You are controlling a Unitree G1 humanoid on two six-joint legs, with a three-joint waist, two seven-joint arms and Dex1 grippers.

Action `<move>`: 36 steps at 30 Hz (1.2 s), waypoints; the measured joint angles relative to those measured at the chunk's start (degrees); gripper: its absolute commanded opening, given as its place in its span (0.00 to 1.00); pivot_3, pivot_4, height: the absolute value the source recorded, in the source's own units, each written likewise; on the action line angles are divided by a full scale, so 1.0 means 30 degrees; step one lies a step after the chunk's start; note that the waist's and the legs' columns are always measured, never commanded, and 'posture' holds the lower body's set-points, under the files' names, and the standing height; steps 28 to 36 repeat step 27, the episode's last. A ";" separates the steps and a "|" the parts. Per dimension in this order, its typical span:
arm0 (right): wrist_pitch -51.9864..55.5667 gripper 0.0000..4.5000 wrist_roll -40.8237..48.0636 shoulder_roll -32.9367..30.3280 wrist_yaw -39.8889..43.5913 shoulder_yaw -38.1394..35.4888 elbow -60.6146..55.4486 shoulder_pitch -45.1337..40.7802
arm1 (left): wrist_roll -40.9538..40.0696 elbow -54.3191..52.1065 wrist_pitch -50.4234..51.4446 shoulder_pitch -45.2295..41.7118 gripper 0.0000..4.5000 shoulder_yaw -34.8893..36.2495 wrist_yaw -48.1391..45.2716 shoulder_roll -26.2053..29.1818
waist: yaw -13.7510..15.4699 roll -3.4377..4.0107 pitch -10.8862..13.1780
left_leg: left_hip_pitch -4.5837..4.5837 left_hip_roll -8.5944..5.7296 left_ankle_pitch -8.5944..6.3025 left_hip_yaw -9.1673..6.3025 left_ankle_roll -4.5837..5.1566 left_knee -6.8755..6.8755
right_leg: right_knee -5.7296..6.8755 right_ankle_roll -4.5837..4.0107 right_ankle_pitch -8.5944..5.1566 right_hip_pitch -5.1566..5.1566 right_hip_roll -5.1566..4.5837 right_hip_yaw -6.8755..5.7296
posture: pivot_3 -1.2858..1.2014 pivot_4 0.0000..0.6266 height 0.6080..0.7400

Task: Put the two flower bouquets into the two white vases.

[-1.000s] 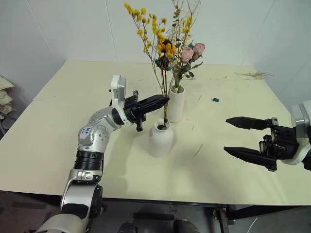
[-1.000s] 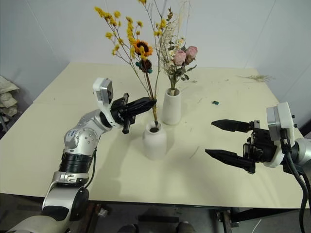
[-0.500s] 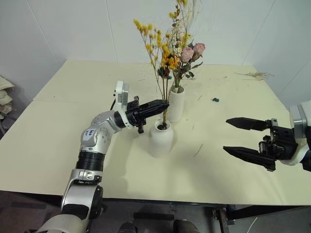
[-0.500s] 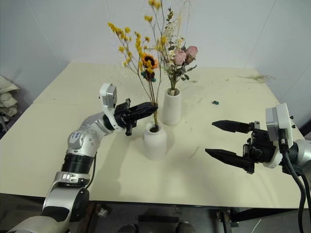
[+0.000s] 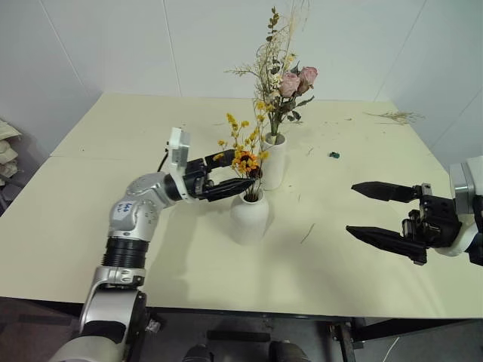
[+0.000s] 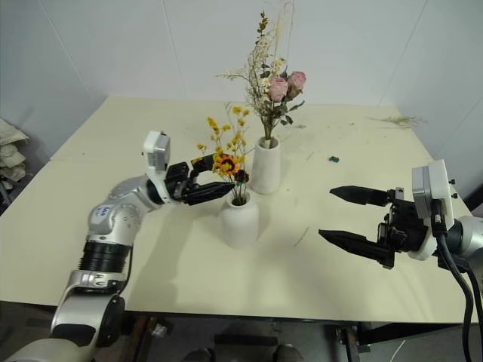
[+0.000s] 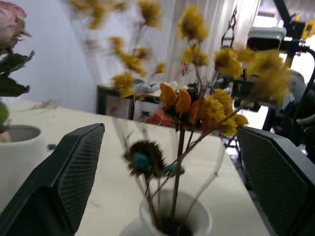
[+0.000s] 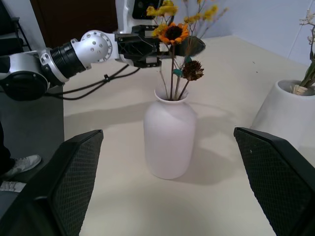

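The small yellow-orange sprig (image 5: pixel 243 147) stands in the short rounded white vase (image 5: pixel 249 215), its blossoms just above the neck. My left gripper (image 5: pixel 241 170) is open, one finger on each side of the stems and neither touching them; the left wrist view shows the stems (image 7: pixel 176 162) between the spread fingers (image 7: pixel 69 172). Behind it, the pink rose bouquet (image 5: pixel 290 81) stands in the tall white vase (image 5: pixel 274 162). My right gripper (image 5: pixel 351 209) hangs open and empty at the right, facing the short vase (image 8: pixel 170 140).
Loose dried twigs (image 5: pixel 396 116) lie at the table's back right. A small dark scrap (image 5: pixel 334 155) lies right of the tall vase, and a thin twig (image 5: pixel 308 234) lies between the short vase and my right gripper. The table's front edge (image 5: pixel 249 305) is near.
My left gripper opened and let go of the yellow sprig, which slid down deeper into the short vase. The left hand drew back a little to the left. The right arm stayed still.
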 measured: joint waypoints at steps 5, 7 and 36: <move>0.0005 1.00 0.0005 -0.0013 0.0000 -0.0463 -0.0032 0.0656 | 0.0885 0.2068 -0.1162 -0.0893 0.99 0.0172 -0.2172 0.2170 | 0.0047 0.0001 0.0001 | -0.0009 0.0000 -0.0001 0.0000 0.0001 -0.0008 | -0.0018 -0.0003 0.0000 -0.0001 0.0000 -0.0001 | 0.52 0.24 1.00; 0.0007 1.00 -0.0010 -0.0105 0.0015 -0.0607 -0.0043 0.0905 | 0.1768 0.3492 -0.2257 -0.1759 0.99 0.0015 -0.3192 0.3338 | 0.0032 0.0002 0.0001 | -0.0009 0.0000 -0.0001 0.0004 0.0001 -0.0021 | -0.0032 -0.0005 0.0000 -0.0003 0.0000 -0.0004 | 0.52 0.24 1.00; -0.1265 1.00 -0.2169 -0.0933 0.1002 -0.2205 0.3694 0.0989 | 0.5845 1.5593 -1.1133 -0.5334 0.99 0.1481 -0.3248 0.5987 | -0.0009 0.0001 0.0002 | -0.0020 0.0014 0.0001 0.0025 0.0006 -0.0114 | -0.0012 -0.0009 -0.0007 -0.0066 0.0000 -0.0005 | 0.52 0.24 1.00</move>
